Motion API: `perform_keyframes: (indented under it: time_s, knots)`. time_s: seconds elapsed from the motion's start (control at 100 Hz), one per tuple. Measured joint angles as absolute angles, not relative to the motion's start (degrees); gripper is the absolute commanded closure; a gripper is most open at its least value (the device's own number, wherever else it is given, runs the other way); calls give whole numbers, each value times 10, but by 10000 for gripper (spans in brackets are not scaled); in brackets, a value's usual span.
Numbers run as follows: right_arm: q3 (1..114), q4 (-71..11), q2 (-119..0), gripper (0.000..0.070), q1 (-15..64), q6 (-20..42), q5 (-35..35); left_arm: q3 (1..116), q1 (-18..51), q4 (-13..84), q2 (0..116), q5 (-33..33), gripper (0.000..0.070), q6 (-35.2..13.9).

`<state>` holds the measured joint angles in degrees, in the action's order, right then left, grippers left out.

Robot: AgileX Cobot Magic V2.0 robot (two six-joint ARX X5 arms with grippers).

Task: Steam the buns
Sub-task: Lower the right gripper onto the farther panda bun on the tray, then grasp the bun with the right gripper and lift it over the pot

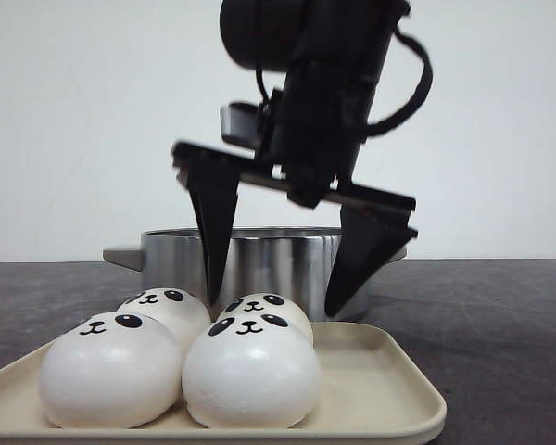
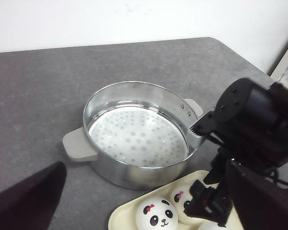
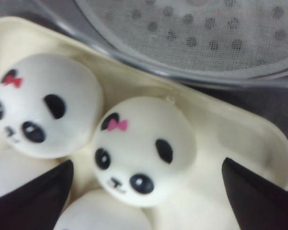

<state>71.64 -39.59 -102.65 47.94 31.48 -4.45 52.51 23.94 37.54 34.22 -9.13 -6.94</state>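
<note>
Several white panda-faced buns sit on a cream tray, among them a front left bun and a front right bun. My right gripper hangs open over the rear right bun, one finger on each side, not touching it. In the right wrist view that bun lies between the spread fingers of the right gripper, beside another bun. The steel pot stands behind the tray, and its perforated white liner is bare. My left gripper is open above the table, holding nothing.
The pot's grey handles stick out at both sides. The tray's near rim lies at the table's front edge. My right arm fills one side of the left wrist view. Dark table stretches around the pot.
</note>
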Motion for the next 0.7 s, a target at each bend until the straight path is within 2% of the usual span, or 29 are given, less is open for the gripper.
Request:
perform_keyframes:
  time_s: [0.09, 0.23, 0.38, 0.43, 0.45, 0.49, 0.7]
  knots:
    - [716, -386, -1038, 219, 479, 319, -44, 525, 241, 375, 342, -91, 38, -69]
    - [716, -374, -1049, 239, 478, 331, -46, 525, 241, 375, 342, -91, 38, -69]
    - [718, -375, -1057, 346, 474, 337, -48, 525, 241, 376, 342, -91, 38, -69]
    - [719, -376, -1057, 446, 474, 339, -48, 525, 241, 378, 342, -91, 38, -69]
    - [719, -376, -1057, 515, 474, 339, -48, 525, 241, 379, 342, -91, 38, -69]
    - [719, -377, -1057, 700, 474, 340, -47, 525, 241, 380, 342, -91, 38, -69]
    - [719, -385, -1054, 691, 477, 344, -47, 525, 241, 381, 342, -91, 38, -69]
